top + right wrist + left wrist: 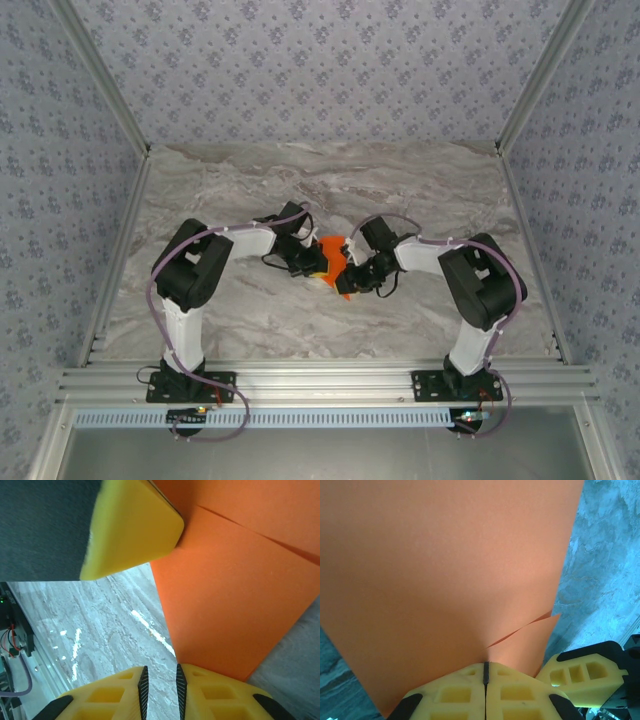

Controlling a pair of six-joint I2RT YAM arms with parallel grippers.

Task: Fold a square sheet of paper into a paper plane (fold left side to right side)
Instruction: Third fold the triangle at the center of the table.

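Left arm (190, 275), right arm (482, 285): angled inward over table (250, 180).
Left gripper (485, 669) pinching square sheet of paper (445, 570); right gripper (160, 675) narrowly parted, empty.

Orange paper sheet (445, 570): plain, unmarked, doubled over, with one layer's slanted edge seen overlapping the other. Its near edge is pinched at the tips of the left claw (485, 672), and the sheet is spread out ahead of them. One corner is seen just in front of the right claw (160, 680), ungripped.
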